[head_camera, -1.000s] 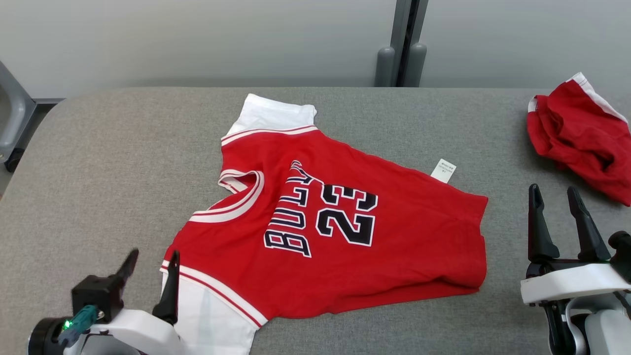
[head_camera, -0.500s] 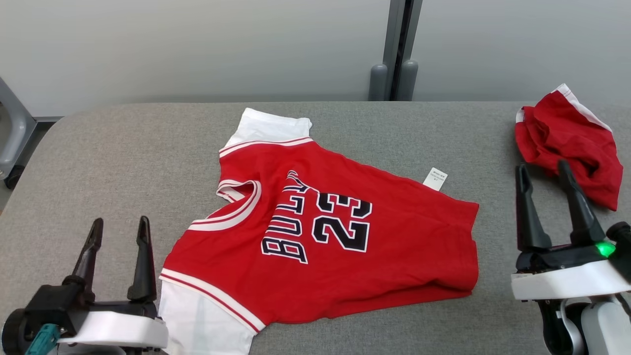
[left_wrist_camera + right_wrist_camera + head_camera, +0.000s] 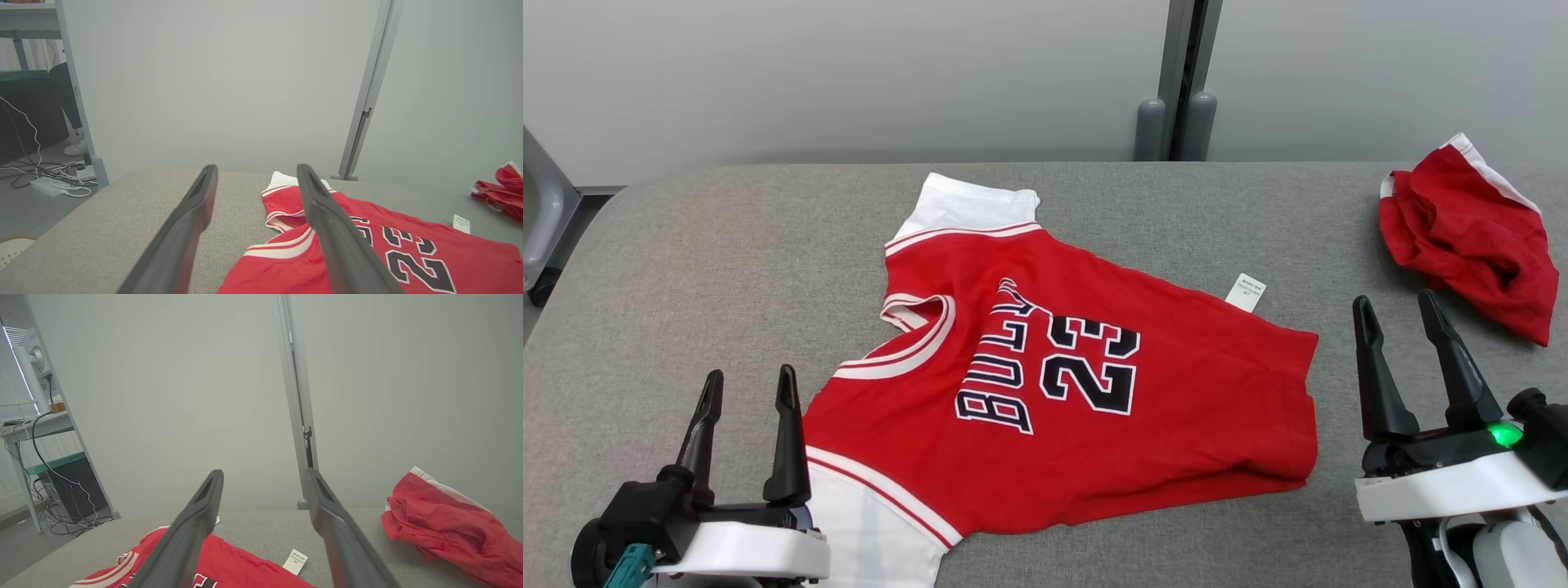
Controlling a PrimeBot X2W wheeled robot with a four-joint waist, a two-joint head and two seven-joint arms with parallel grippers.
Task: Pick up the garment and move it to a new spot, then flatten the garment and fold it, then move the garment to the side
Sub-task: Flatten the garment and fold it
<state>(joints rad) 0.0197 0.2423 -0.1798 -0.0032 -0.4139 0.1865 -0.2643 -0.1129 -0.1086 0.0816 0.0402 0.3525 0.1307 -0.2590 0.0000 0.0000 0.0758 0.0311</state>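
Lying spread on the grey woven surface (image 3: 727, 245), the jersey (image 3: 1062, 376) is face up, with its collar toward the robot's left and its hem toward the right. It is red knit cloth with white sleeves and red-and-white striped trim at the neck and armholes. A few soft creases run along its near edge. Across the chest, in dark block characters outlined in white, stand the number 23 and a word that begins BULL, its last letter lost in a fold. A small white tag (image 3: 1246, 291) sticks out from the jersey's far edge, touching it; its print is too fine to read. Off the jersey's hem end, well apart from it, sits a crumpled red bundle (image 3: 1462, 237) of similar cloth with a white stripe. Beyond the jersey's far side a grey post (image 3: 1176, 82) rises against a pale wall. The left claw (image 3: 750, 376) hovers just beside the jersey's near sleeve, its two dark tapered fingers (image 3: 788, 441) spread wide and holding nothing. The right claw (image 3: 1394, 300) stands just off the jersey's hem, its fingers likewise wide apart and empty.
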